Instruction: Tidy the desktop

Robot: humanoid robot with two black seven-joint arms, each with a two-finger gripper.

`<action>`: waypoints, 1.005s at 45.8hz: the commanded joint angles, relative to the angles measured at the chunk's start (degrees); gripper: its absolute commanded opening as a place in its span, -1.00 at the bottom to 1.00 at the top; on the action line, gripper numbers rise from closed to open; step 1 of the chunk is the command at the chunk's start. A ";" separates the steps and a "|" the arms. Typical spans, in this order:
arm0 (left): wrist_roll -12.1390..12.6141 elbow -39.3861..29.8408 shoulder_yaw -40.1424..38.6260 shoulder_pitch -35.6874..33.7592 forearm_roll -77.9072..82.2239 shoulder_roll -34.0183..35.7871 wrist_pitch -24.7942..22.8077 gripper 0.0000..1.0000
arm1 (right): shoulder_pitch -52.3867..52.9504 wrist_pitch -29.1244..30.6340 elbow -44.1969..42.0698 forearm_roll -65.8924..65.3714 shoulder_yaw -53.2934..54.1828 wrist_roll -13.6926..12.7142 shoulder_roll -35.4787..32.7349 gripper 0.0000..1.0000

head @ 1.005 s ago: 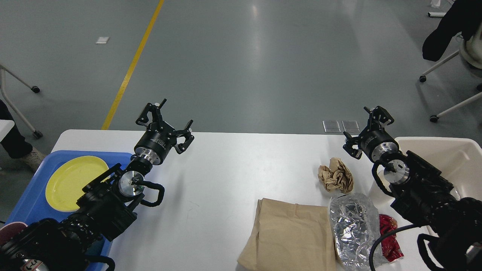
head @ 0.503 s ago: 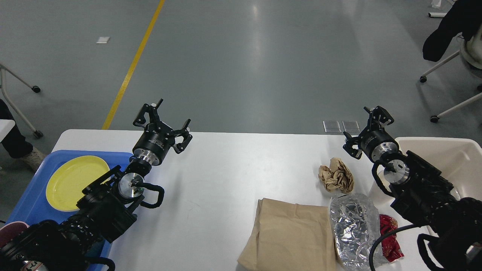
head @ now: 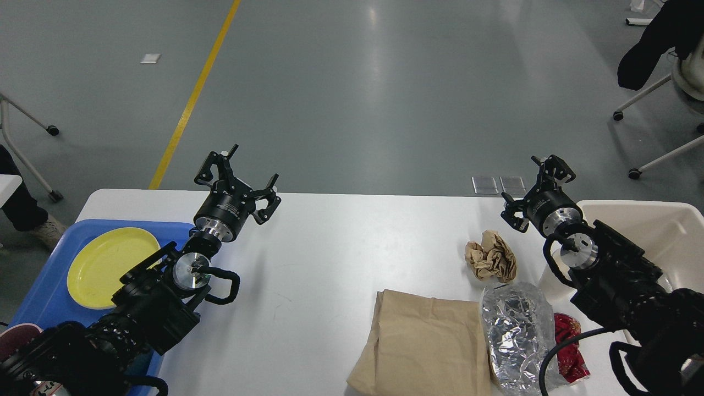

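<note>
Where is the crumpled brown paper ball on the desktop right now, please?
In the head view, the crumpled paper ball lies on the right side of the desktop, just beyond the foil wrapper, near the right gripper.

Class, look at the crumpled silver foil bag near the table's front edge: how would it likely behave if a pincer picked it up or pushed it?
The crumpled silver foil bag looks thin and creased, so it would probably be light and floppy, deforming under a grip. Its shiny surface suggests it may slide easily across the smooth white desktop when pushed.

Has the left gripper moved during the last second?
No. The left gripper stayed in place. It hangs open.
</note>
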 commanded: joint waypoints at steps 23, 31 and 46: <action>0.00 0.00 0.00 0.00 -0.01 0.00 -0.01 0.96 | 0.00 0.00 0.00 0.00 0.05 0.00 0.00 1.00; 0.00 0.00 0.00 0.00 -0.01 0.00 -0.01 0.96 | 0.00 0.00 0.00 0.00 -0.04 0.00 0.00 1.00; 0.00 0.00 0.00 0.00 -0.01 0.00 -0.01 0.96 | 1.49 -0.35 0.00 0.26 0.31 -0.62 0.00 1.00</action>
